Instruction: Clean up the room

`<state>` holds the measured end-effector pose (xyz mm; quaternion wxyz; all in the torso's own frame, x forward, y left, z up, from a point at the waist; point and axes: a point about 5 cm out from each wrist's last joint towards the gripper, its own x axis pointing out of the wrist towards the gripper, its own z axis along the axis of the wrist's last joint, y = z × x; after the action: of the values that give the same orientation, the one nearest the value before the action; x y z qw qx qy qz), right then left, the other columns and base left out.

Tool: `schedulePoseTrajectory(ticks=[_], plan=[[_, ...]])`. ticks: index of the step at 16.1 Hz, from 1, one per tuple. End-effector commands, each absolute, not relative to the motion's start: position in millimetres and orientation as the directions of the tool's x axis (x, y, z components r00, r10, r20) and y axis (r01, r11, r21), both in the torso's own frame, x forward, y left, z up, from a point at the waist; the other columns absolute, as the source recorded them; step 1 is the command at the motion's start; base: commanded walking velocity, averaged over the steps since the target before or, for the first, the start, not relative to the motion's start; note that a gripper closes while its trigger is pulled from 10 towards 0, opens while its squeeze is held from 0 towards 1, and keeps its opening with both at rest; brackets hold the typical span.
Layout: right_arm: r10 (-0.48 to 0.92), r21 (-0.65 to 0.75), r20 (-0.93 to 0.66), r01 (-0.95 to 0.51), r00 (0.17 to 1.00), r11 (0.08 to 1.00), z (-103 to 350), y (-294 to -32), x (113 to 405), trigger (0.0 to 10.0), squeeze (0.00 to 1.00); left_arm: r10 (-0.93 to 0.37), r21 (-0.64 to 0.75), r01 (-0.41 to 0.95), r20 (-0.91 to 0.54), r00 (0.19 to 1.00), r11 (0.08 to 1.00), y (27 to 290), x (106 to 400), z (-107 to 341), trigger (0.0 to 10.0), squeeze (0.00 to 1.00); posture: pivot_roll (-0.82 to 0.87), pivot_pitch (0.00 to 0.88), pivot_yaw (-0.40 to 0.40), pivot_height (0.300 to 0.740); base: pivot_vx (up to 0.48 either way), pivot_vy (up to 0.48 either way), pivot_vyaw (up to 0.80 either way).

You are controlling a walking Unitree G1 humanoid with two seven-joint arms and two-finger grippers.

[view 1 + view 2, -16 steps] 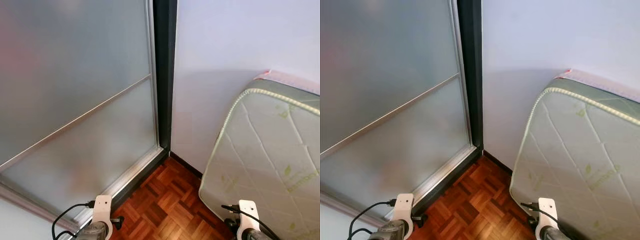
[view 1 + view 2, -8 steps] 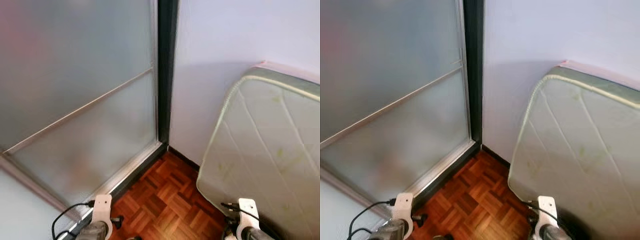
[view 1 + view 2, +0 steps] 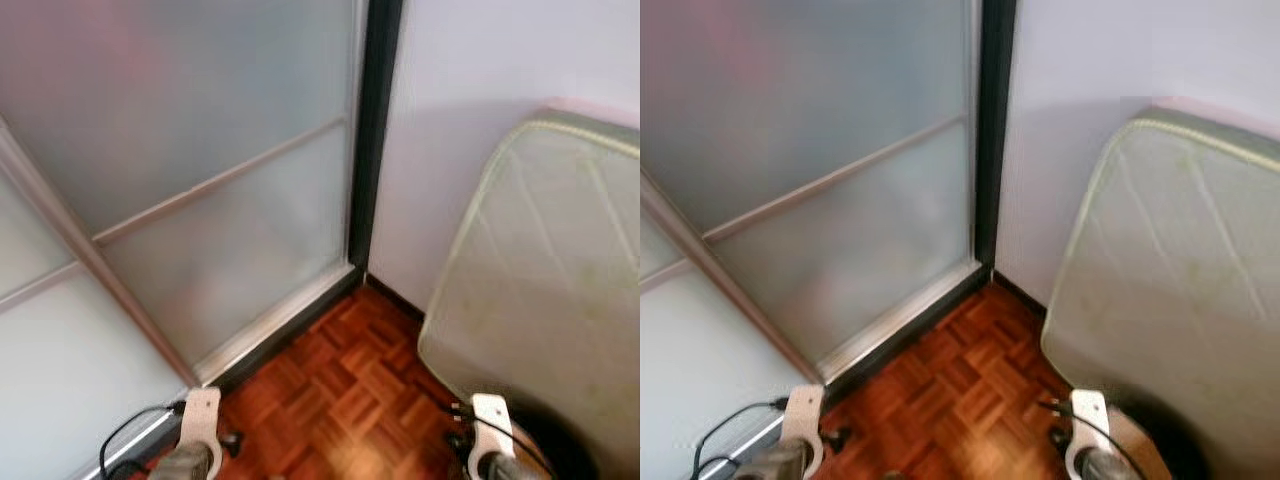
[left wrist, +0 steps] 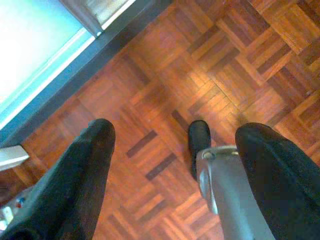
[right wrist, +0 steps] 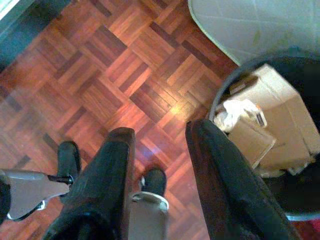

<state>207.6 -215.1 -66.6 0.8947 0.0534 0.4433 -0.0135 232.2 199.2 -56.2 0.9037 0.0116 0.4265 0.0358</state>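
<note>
The robot stands in a room corner, facing a frosted sliding door (image 3: 200, 170) on its left and a mattress (image 3: 550, 290) leaning upright against the white wall (image 3: 480, 110) on its right, with parquet floor (image 3: 340, 390) between them. Both arms hang low. The left end effector (image 4: 170, 165) has its fingers set wide apart over bare parquet, holding nothing. The right end effector (image 5: 160, 175) has its fingers apart with a narrower gap, likewise empty. A black bin (image 5: 260, 125) holding cardboard and crumpled paper stands at the foot of the mattress, just beside the right end effector on its outer side. Some loose items lie at the edges of the visible floor. Judgement: the right arm is nearer the bin, so any deposit favours it.
</note>
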Motion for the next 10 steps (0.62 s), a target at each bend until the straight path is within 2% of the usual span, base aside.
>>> schedulePoseTrajectory(ticks=[1, 10], plan=[[0.012, 0.083, -0.808, 0.093, 0.589, 0.992, -70.0, -218.9, 200.2, 10.0, 0.00, 0.068, 0.049, -0.047, -0.789, 0.611, 0.998, 196.5, 225.8, -60.9, 10.0, 0.00, -0.02, 0.045, 0.017, 0.740, -0.289, 0.000, 0.00], [0.021, 0.103, -0.805, 0.105, 0.593, 0.989, -69.9, -217.7, 200.7, 10.0, 0.00, 0.069, 0.050, -0.048, -0.789, 0.610, 0.998, 197.0, 226.4, -60.5, 10.0, 0.00, -0.02, 0.053, 0.017, 0.740, -0.290, 0.000, 0.00]])
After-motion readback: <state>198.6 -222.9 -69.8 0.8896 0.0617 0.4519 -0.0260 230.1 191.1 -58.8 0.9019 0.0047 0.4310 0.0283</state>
